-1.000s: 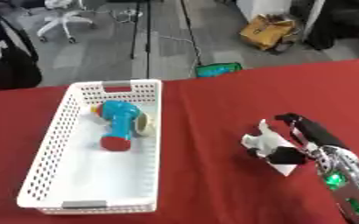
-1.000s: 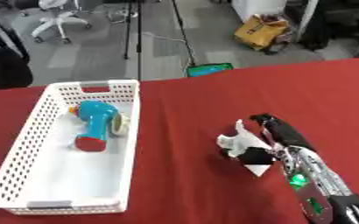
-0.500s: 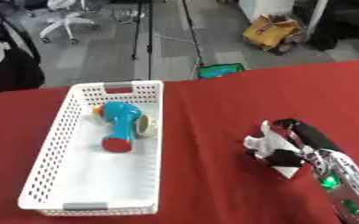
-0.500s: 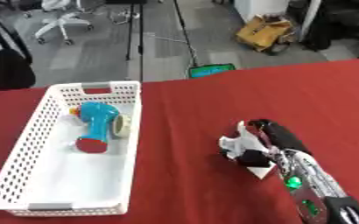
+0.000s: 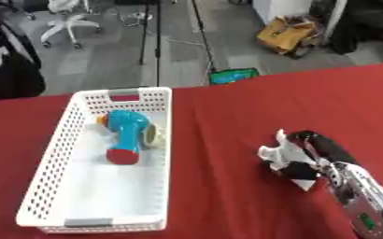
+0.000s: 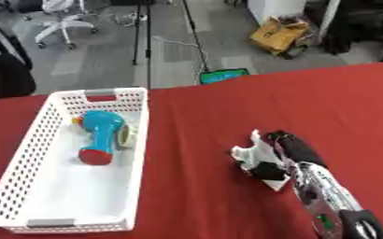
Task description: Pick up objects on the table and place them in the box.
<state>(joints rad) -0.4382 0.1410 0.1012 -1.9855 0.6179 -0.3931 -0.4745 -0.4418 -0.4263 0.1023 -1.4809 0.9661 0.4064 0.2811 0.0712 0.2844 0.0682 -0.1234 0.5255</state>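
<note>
Left eye: my right hand (image 5: pixel 322 148) lies on the red table (image 5: pixel 227 116), fingers open around a white object (image 5: pixel 286 161), well right of the white basket (image 5: pixel 47 158). Right eye: a blue-and-red toy (image 6: pixel 101 140) lies in the basket's far half.

Even, bright overhead light; soft shadows; mild blur throughout, no glare.

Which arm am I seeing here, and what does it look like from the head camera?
Only the right arm shows, coming in from the lower right. Its forearm is a silver-grey casing with dark speckled markings and a small green light near the wrist end. The right hand is black, with dark fingers. The left arm and hand are not in view.
</note>
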